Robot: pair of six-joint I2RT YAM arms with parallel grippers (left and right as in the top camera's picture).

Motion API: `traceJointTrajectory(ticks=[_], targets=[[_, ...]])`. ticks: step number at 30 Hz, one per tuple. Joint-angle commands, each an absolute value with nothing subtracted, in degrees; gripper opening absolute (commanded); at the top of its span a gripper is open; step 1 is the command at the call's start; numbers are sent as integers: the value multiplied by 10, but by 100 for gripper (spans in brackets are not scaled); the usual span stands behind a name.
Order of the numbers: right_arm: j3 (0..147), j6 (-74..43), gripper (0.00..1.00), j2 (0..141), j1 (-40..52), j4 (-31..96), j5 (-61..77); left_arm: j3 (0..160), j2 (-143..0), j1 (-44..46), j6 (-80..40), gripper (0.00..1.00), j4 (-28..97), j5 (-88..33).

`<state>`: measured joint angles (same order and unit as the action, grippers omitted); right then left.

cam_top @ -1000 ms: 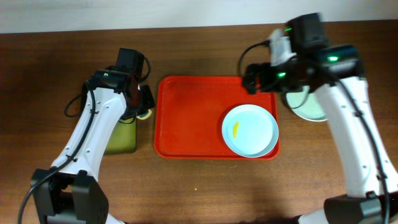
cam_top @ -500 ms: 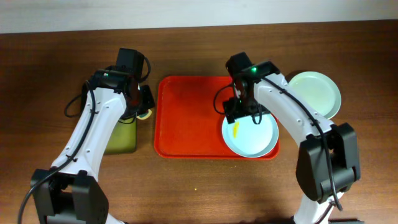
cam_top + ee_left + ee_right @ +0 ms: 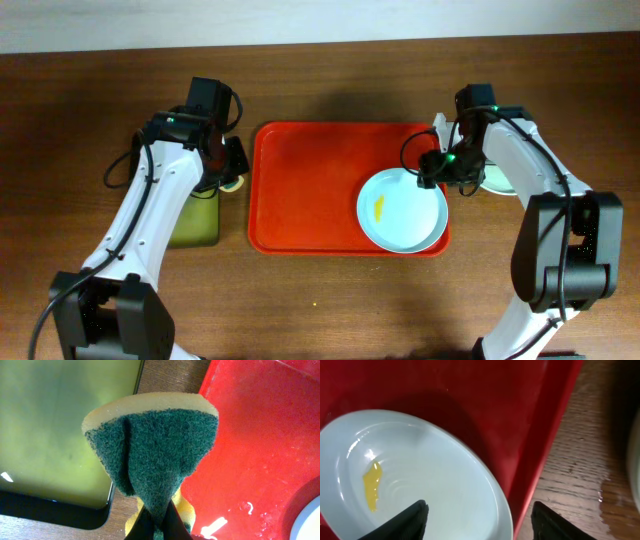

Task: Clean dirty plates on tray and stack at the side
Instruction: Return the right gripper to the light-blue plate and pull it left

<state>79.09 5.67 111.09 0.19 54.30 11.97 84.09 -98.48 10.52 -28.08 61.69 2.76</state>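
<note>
Right gripper (image 3: 480,512) — fingers (image 3: 415,520) apart, straddling the far-right rim of the light blue plate (image 3: 402,210), nothing clamped. Left gripper (image 3: 157,522) — closed on the sponge (image 3: 152,455), between the green tray (image 3: 195,215) and the red tray (image 3: 300,200). Progress, as judged: partial. The blue plate lies in the red tray's near-right corner, its yellow smear (image 3: 379,207) uncleaned; a mint green plate (image 3: 503,180) sits on the table (image 3: 320,300) just right of the tray. No third plate shows. Surface: brown wooden table, pale wall (image 3: 300,20) at the far edge.

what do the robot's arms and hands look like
The left arm and right arm are white shells with black joints and looping black cables; a green light glows by the right wrist. The left hand and right hand have black fingers.
</note>
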Motion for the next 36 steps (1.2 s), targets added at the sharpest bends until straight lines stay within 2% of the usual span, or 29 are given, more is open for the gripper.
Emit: traceJointTrajectory(ticks=[1, 4, 6, 8, 9, 13, 20, 22, 24, 26, 27, 29, 30, 33, 36], targets=[[750, 55, 66, 1113, 7, 519, 129, 844, -979, 105, -273, 0, 616, 27], [743, 55, 64, 1113, 7, 516, 129, 844, -979, 105, -273, 0, 616, 27], [743, 51, 50, 1113, 8, 533, 133, 844, -979, 105, -273, 0, 616, 27], [743, 39, 47, 1113, 8, 551, 138, 844, -979, 105, -273, 0, 616, 27], [743, 26, 43, 1113, 8, 562, 140, 844, -979, 105, -273, 0, 615, 27], [743, 10, 39, 1113, 20, 590, 210, 844, -979, 105, -273, 0, 615, 27], [688, -99, 38, 1113, 96, 518, 158, 844, -979, 105, -273, 0, 616, 27], [688, -115, 29, 1113, 107, 509, 159, 844, -979, 105, -273, 0, 616, 27], [687, -143, 24, 1113, 113, 492, 159, 844, -979, 105, -273, 0, 616, 27], [687, -167, 24, 1113, 112, 474, 158, 844, -979, 105, -273, 0, 616, 27], [687, -168, 37, 1113, 112, 470, 158, 844, -979, 105, -273, 0, 617, 27], [687, -171, 50, 1113, 112, 484, 159, 844, -979, 105, -273, 0, 618, 27], [687, -182, 52, 1113, 112, 497, 158, 844, -979, 105, -273, 0, 618, 27], [686, -190, 51, 1113, 114, 502, 158, 844, -979, 105, -273, 0, 618, 27], [670, -190, 31, 1113, 114, 461, 158, 844, -979, 105, -273, 0, 618, 27]])
